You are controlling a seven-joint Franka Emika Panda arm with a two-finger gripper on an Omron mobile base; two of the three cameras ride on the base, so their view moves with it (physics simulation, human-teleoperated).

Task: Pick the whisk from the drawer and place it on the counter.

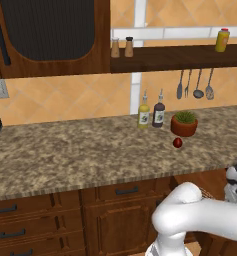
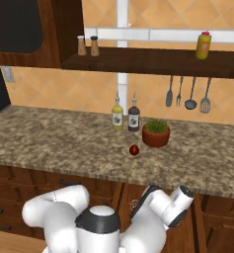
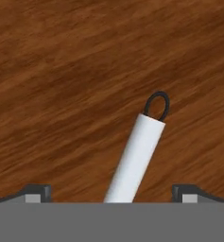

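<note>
Currently the two-finger dark-tipped gripper (image 3: 111, 194) is spread wide, holding nothing, fingertips (image 3: 38, 193) either side of the slim pale silver whisk handle (image 3: 134, 159), which lies on the reddish-brown wooden drawer floor (image 3: 61, 94). Speckled granite counter (image 1: 65, 150) sits above.

Whisk (image 3: 134, 158) lies on drawer (image 3: 61, 71) floor, seemingly between fingertips (image 3: 38, 193).
</note>
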